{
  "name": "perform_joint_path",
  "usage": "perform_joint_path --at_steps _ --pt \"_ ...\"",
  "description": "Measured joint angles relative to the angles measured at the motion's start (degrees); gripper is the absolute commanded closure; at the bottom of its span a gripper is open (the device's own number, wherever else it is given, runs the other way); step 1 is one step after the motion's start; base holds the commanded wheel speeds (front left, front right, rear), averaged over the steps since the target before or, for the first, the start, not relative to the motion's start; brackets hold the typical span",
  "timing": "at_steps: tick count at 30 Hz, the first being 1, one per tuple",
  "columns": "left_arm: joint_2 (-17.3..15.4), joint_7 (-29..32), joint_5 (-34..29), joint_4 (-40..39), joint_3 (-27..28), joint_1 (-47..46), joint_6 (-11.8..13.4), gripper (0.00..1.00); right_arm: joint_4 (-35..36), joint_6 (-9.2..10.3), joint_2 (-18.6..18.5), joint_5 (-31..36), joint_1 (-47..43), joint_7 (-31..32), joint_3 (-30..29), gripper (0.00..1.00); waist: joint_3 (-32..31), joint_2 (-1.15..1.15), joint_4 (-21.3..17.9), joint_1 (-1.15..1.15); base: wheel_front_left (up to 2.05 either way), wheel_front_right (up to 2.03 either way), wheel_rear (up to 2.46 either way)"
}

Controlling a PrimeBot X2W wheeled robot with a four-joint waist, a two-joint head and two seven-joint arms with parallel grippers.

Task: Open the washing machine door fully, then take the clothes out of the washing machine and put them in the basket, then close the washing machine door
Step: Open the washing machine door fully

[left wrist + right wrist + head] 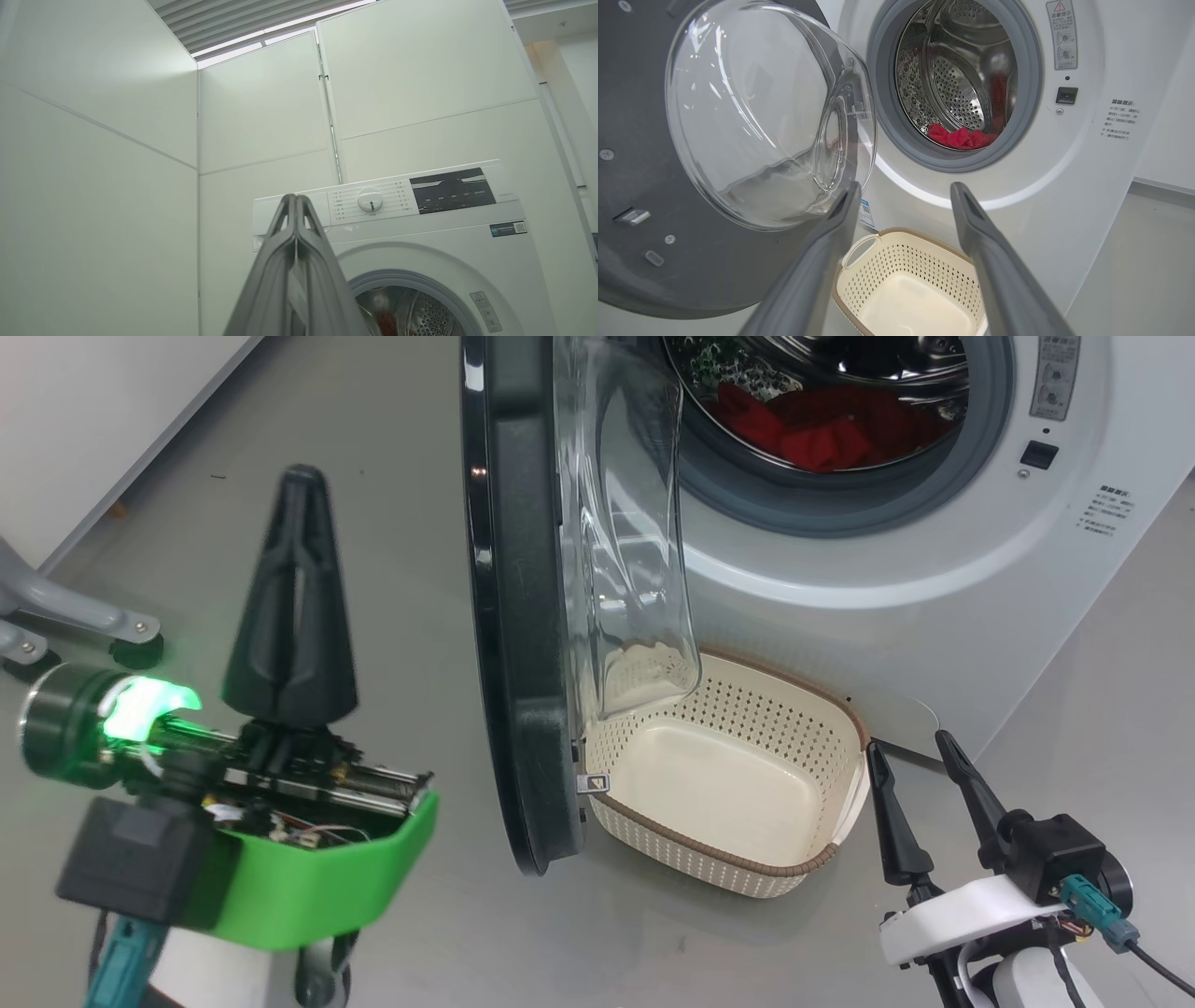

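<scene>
The washing machine [943, 560] [420, 242] [1087, 154] stands with its door [523, 616] [738, 116] swung out, edge-on in the head view, its glass bowl bulging to the right. Red clothes [822, 429] [959, 137] lie in the steel drum. The cream basket [822, 728] [906, 289] sits empty on the floor below the opening. My left gripper [301, 485] [295, 198] is shut on nothing, left of the door and apart from it. My right gripper [910, 742] [903, 189] stands open beside the basket's right end, pointing at the machine.
Grey chair legs on castors [84, 616] stand at the far left by a white wall [84, 420]. White panel walls [140, 140] rise behind and left of the machine. The grey floor [355, 420] spreads left of the door.
</scene>
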State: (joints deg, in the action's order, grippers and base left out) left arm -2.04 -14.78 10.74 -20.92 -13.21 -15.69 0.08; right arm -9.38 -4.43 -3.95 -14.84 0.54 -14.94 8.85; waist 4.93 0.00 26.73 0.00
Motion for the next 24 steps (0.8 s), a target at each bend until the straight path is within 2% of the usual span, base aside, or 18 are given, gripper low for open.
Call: perform_joint_path --at_steps 6,11,17,24 --pt "-0.09 -0.01 0.41 -3.76 -6.77 0.27 -3.16 1.0 -0.24 -0.23 0.29 0.57 0.0 0.0 0.69 0.0 -0.15 0.0 -0.58 0.0 0.0 0.0 0.0" --pt "-0.24 0.03 2.44 -3.89 -13.29 2.52 -5.37 1.0 -0.25 -0.55 0.37 0.67 0.0 0.0 0.56 0.0 -0.15 0.0 -1.18 0.0 0.0 0.0 0.0" --pt "-0.64 2.93 4.14 -2.19 -18.89 5.16 -6.01 1.0 -0.3 -0.64 0.42 0.88 0.0 0.0 0.34 0.0 0.12 0.0 -1.75 0.0 0.0 0.0 0.0" --pt "-2.83 8.39 5.71 2.63 -23.36 8.65 -6.5 1.0 -0.33 -1.0 0.46 1.18 0.01 0.0 0.11 0.0 0.44 0.0 -2.17 0.0 0.0 0.0 0.0"
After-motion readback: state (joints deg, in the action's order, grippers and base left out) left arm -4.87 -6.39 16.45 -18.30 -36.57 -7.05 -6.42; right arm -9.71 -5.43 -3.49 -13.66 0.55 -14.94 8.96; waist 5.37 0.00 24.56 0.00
